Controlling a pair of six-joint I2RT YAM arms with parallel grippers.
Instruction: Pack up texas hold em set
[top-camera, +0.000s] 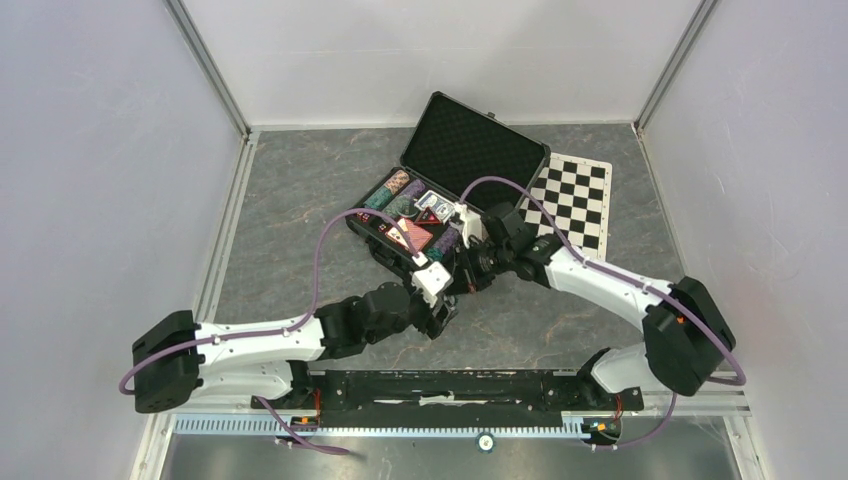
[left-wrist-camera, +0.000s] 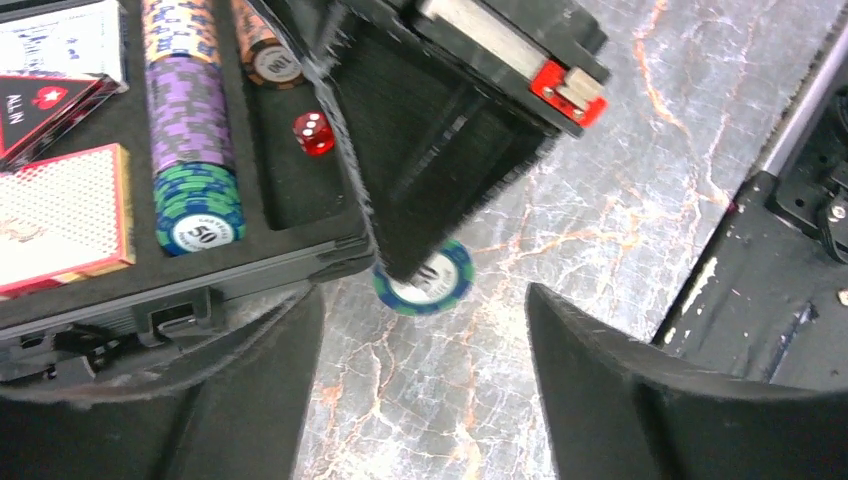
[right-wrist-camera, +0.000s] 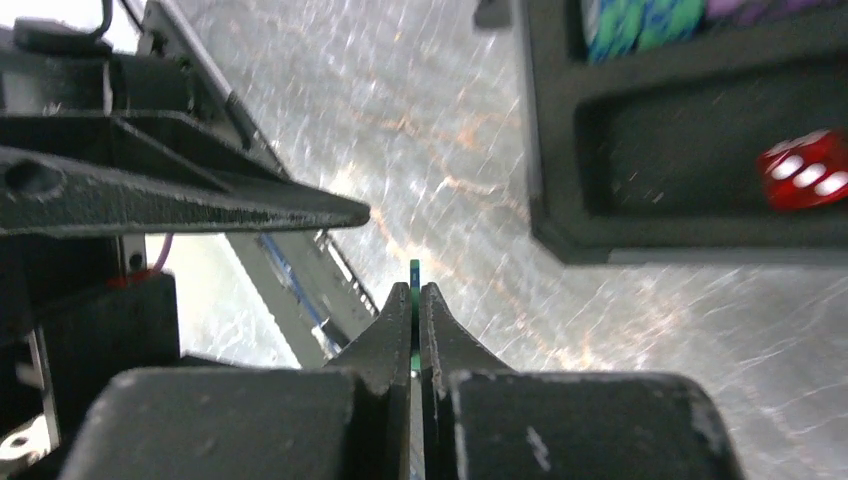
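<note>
The black case (top-camera: 455, 215) lies open in the middle of the table, lid (top-camera: 470, 140) tilted back. Its foam slots hold rows of purple, teal and brown chips (left-wrist-camera: 188, 130), a red card deck (left-wrist-camera: 60, 215) and a red die (left-wrist-camera: 313, 132). My right gripper (right-wrist-camera: 415, 290) is shut on a teal chip (right-wrist-camera: 414, 270), held edge-on just above the table by the case's near corner. In the left wrist view the chip (left-wrist-camera: 440, 290) hangs from the right gripper's fingers (left-wrist-camera: 420, 170). My left gripper (left-wrist-camera: 422, 325) is open and empty, just beside that chip.
A black-and-white chequered mat (top-camera: 575, 200) lies right of the case. The black base rail (top-camera: 450, 385) runs along the near edge, behind both grippers. Grey walls stand on all sides.
</note>
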